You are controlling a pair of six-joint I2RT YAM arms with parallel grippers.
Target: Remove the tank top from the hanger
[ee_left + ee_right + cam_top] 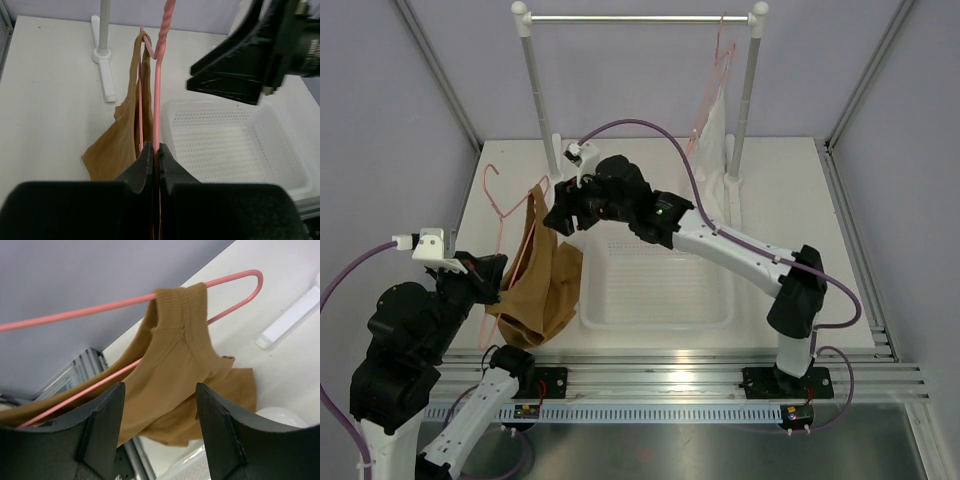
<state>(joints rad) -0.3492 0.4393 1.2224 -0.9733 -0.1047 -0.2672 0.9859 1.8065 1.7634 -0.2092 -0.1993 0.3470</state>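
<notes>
Jaws of my left gripper (155,150) are pressed together on the thin pink wire of the hanger (157,90), holding it above the table (45,90). My right gripper (160,390) stands apart, both black fingers still short of the tank top (180,355), just below where its strap loops over the hanger's rounded end.

If I close too high, I may pinch wire along with cloth. A sideways pull could then twist the smooth round wire in my left pinch or snag the strap at the bend. The top is limp caramel knit, ribbed at the strap and hanging in soft folds, so it could slide off my hard fingers. A white perforated basket (280,170) sits beside it.
</notes>
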